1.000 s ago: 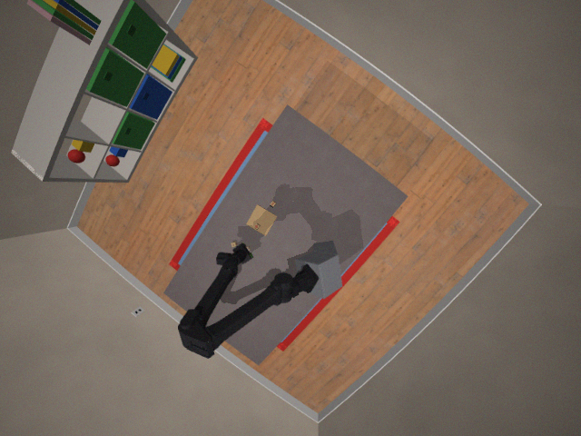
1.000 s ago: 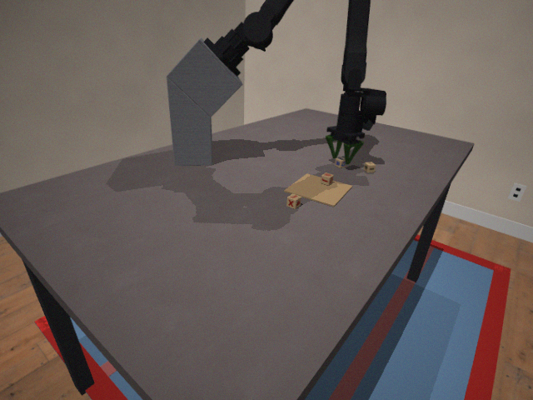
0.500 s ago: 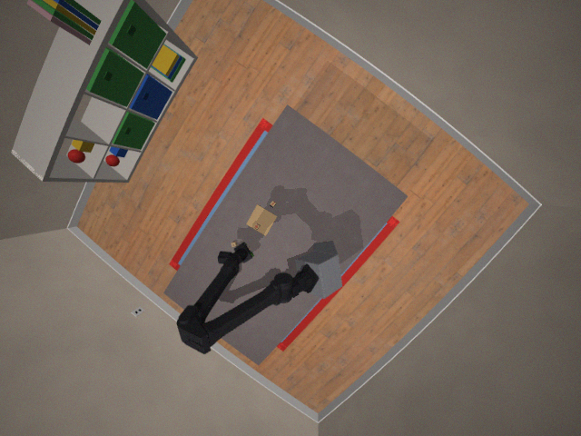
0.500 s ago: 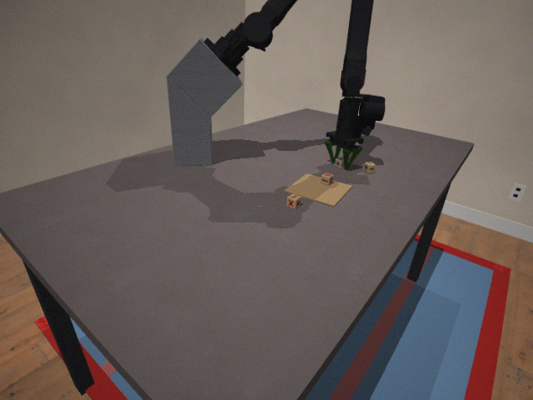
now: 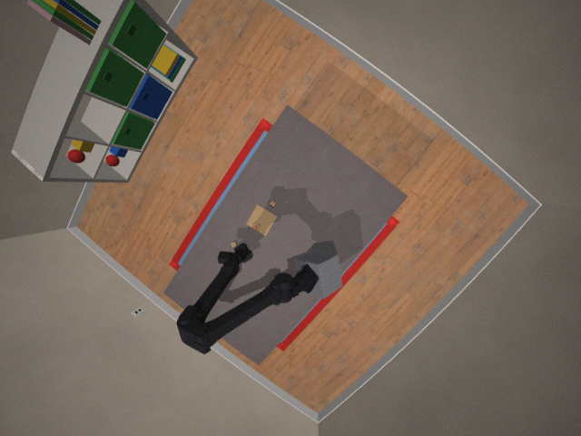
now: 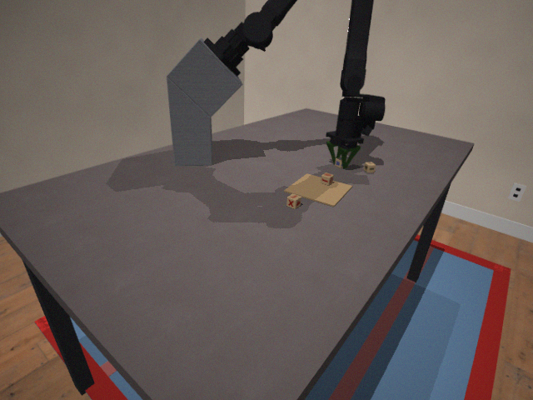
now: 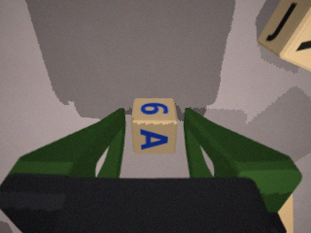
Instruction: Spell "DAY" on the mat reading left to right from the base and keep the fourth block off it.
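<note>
Table (image 5: pixel 328 163) (image 6: pixel 241 267): one. Arm (image 5: pixel 248 304) (image 6: pixel 356 47): one, bent down over the A block, presumably to fetch it. Mat (image 5: pixel 267 216) (image 6: pixel 303 185): one, flat. Gripper (image 5: pixel 244 253) (image 6: pixel 344 164) (image 7: pixel 155 116): one, fingers parted either side of the A block, gaps showing, nothing grasped. Blocks: four. One (image 5: pixel 256 226) (image 6: pixel 326 178) on the mat, probably placed already; A block (image 6: pixel 338 162) (image 7: pixel 155 126), J-sided block (image 5: pixel 233 244) (image 6: pixel 370 167) (image 7: pixel 289 31) and X-sided block (image 5: pixel 272 203) (image 6: pixel 294 201) off it.

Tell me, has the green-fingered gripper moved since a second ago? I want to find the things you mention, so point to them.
Yes. In the exterior view, the gripper (image 5: pixel 250 253) (image 6: pixel 340 164) (image 7: pixel 155 116) has come down closer to the table (image 5: pixel 328 154) (image 6: pixel 215 267) (image 7: pixel 29 97).
</note>
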Controlling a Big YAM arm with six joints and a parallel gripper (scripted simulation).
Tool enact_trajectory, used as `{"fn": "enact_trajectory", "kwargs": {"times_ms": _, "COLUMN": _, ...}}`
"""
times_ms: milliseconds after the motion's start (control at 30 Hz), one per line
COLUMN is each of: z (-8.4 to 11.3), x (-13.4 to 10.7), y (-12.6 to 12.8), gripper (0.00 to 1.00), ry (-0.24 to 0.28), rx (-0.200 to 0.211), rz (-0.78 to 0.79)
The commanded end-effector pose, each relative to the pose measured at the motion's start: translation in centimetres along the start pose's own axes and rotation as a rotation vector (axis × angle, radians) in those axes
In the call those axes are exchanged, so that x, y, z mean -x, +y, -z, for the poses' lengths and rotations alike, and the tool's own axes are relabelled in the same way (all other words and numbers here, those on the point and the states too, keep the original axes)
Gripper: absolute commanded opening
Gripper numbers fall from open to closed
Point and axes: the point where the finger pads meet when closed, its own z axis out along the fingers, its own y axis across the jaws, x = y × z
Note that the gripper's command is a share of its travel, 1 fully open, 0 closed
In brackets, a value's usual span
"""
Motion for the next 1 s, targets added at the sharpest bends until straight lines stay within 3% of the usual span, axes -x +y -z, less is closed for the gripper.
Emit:
{"fn": "enact_trajectory", "kwargs": {"times_ms": 0, "z": -0.32, "x": 0.4, "y": 0.12, "gripper": 0.39, "ry": -0.007, "rx": 0.0, "rz": -0.007}}
{"fn": "enact_trajectory", "kwargs": {"times_ms": 467, "z": -0.32, "x": 0.4, "y": 0.12, "gripper": 0.39, "ry": -0.007, "rx": 0.0, "rz": -0.007}}
{"fn": "enact_trajectory", "kwargs": {"times_ms": 500, "z": -0.32, "x": 0.4, "y": 0.12, "gripper": 0.2, "ry": -0.007, "rx": 0.0, "rz": -0.007}}
{"fn": "enact_trajectory", "kwargs": {"times_ms": 967, "z": -0.32, "x": 0.4, "y": 0.12, "gripper": 0.2, "ry": -0.007, "rx": 0.0, "rz": -0.007}}
